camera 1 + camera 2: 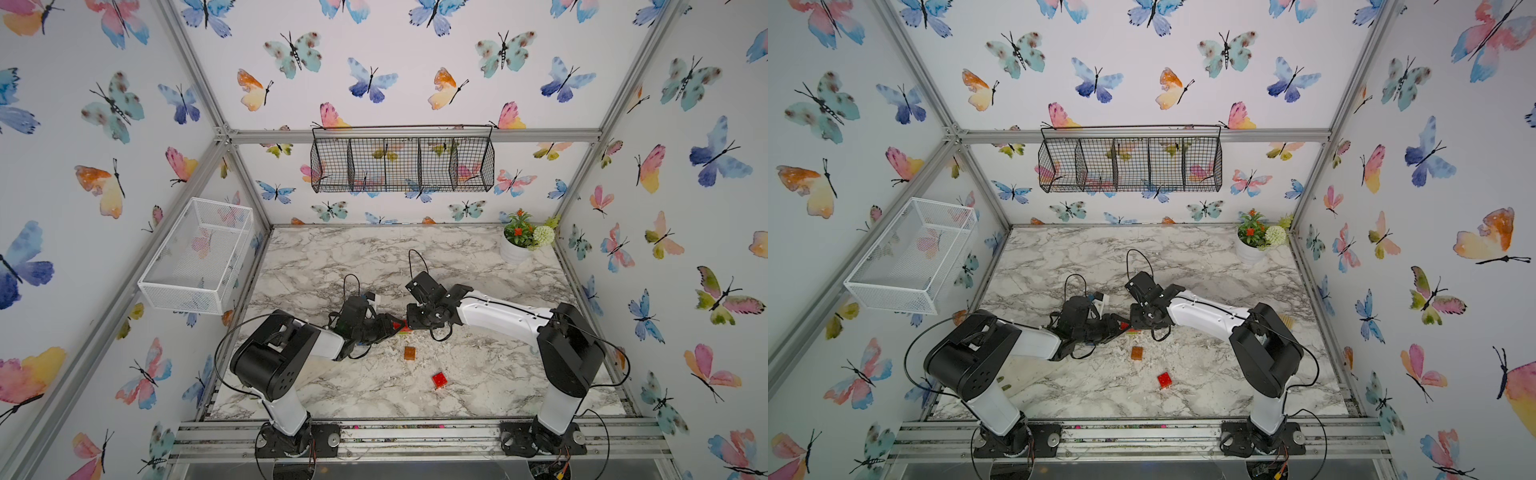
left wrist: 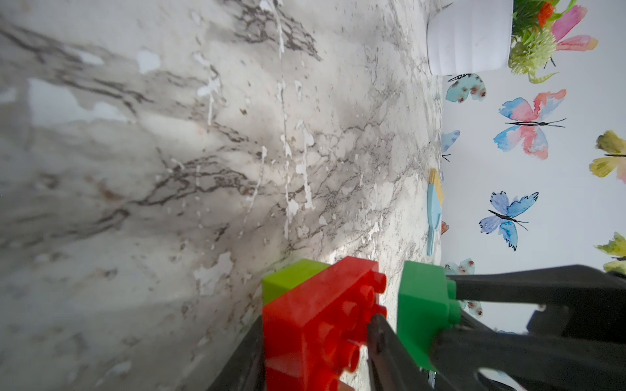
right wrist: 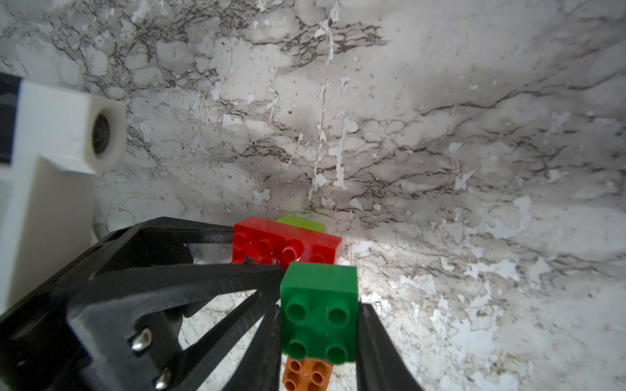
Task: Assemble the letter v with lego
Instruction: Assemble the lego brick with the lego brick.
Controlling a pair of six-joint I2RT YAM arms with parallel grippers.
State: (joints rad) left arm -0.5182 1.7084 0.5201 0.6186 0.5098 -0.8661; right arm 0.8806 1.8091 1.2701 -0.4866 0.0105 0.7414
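Mid-frame: left gripper [image 1: 395,326] jaws clamp longer red brick [image 2: 315,304] with lime green brick [image 2: 288,276] attached; right gripper [image 3: 320,325] jaws hold dark green brick [image 3: 318,287] beside it. White pot [image 1: 512,253], upper right, holds flowers [image 1: 524,230].

butterfly wallpaper [image 1: 415,83] on 3 walls; marble tabletop [image 1: 332,257]; black wire basket [image 1: 402,166], white mesh basket [image 1: 183,291], flowerpot [image 1: 513,251].

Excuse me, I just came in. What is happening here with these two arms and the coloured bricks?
A robot is joining toy bricks on the marble table. The left claw brackets the longer red brick, which sits on the lime green brick; whether it grips is unclear. The right claw holds the dark green brick close beside it, not yet joined. The orange brick and the small red brick lie loose nearby.
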